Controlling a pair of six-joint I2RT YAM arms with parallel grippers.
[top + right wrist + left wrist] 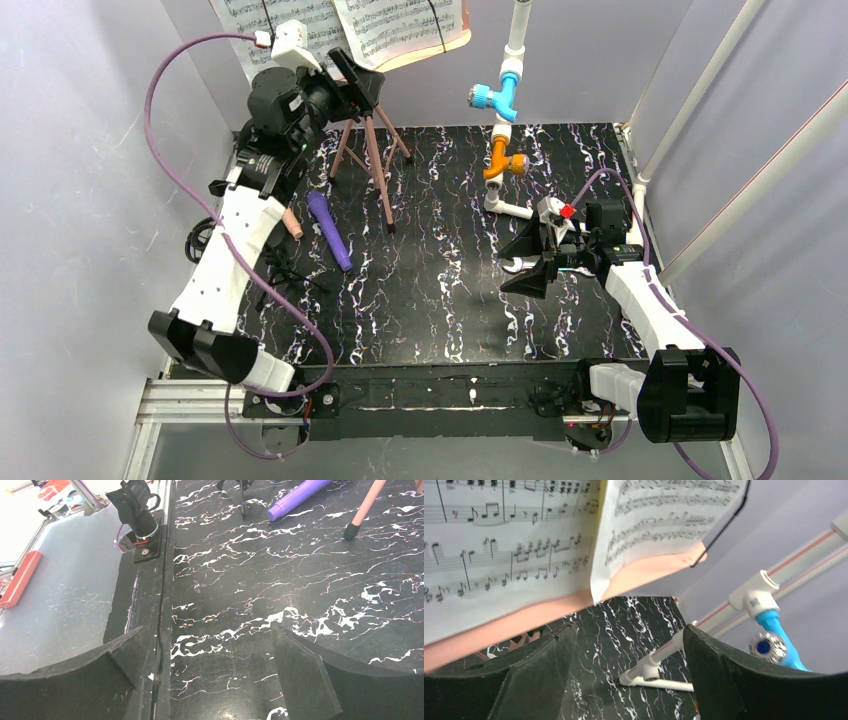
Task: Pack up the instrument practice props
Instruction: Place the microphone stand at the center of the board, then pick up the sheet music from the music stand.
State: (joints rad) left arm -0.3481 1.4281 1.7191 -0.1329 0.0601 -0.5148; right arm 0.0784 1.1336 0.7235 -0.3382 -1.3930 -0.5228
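From above, the left gripper [358,88] is raised to the lower edge of the salmon music rest [455,42], which stands on its tripod legs [372,160] at the back left of the surface [450,310]. The music sheets [300,28] lie against the rest. The purple microphone [330,230], the peach microphone [291,222] and the black mic holders [285,275] lie on the surface near the left arm. The right gripper [522,263] hovers wide open and empty, low on the right, close to the white pipe [505,130].

In the left wrist view the jaws stand apart with nothing between them. The sheets and the rest's salmon lip hang just above and ahead. The step looks like taking a sheet or the rest's edge. It would go best by rising a little and advancing until the edge sits deep between the fingers [724,675], then closing squarely. A pinch on a paper corner alone may tear or slip, and a push may tip the stand.

The right wrist view shows its spread jaws over bare surface, with the purple microphone and one tripod foot [352,530] far ahead. That arm could steady a leg.
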